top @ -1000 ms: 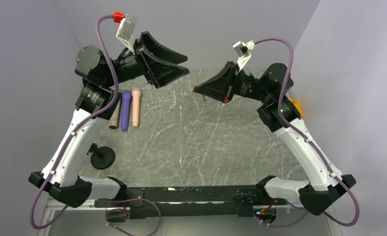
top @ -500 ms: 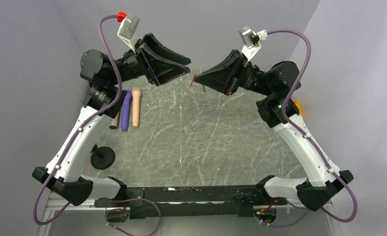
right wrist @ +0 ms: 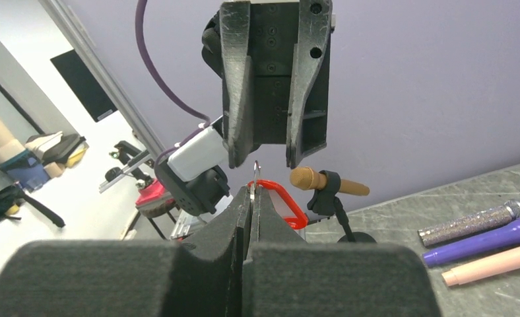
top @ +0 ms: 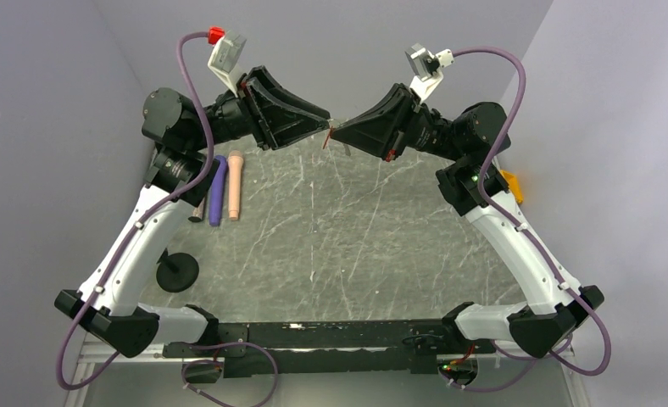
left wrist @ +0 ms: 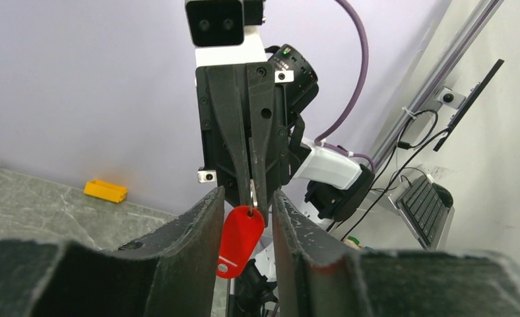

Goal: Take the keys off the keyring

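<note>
Overhead view of two robot arms rising from the near edge of a grey marbled table (top: 356, 237) and meeting in the air above its far side. At far left, three microphones lie side by side on the table: a glittery silver-grey one (top: 198, 206), a purple one (top: 218, 192) and a pink one (top: 234, 185). Nearer the arm bases, a black round-based stand holds a tan microphone. The left gripper (top: 325, 119) points right with its two fingers apart, one on each side of the keyring (left wrist: 241, 239), a small red tag hanging in the air between them. Whether either finger touches the tag cannot be told. Facing it tip to tip, the right gripper (top: 336, 129) points left with its fingers pressed together, clamped on the thin metal ring at the top of the tag. A little wire pokes out past its fingertips. At far right, a yellow-orange box (top: 509, 184) sits on the table beside the right arm
</note>
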You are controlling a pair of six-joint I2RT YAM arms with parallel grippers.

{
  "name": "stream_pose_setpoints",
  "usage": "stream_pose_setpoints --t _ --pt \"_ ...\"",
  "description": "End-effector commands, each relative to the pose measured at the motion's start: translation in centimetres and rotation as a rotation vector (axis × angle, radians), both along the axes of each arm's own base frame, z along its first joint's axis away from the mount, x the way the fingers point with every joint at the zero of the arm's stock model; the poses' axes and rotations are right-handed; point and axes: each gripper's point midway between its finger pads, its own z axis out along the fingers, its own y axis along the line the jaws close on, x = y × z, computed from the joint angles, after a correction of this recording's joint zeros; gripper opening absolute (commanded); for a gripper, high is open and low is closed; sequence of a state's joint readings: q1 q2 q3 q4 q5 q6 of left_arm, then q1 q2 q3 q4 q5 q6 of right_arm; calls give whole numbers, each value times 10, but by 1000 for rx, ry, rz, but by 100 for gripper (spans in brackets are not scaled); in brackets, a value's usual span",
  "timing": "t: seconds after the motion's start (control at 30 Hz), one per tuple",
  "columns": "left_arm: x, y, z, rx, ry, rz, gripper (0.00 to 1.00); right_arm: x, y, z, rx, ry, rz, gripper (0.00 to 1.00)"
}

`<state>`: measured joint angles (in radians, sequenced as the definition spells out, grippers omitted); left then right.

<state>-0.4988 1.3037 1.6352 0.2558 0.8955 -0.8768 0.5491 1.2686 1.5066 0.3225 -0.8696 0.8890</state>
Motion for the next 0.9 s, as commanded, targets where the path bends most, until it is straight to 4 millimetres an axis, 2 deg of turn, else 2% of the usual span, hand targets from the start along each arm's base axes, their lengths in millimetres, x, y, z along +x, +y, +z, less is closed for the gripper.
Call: stream_pose_setpoints --t 0.0,0.2,0.87 --pt "-12 5 -1 15 -41 -2 36 -11 -7 20 34 -85 -4 0" --pt "-11 2 -8 39 -48 0 33 -11 -6 19 38 -74 5 0" --pt "-14 -2 -5 46 -70 -11 25 -10 -5 8 1 -59 7 0"
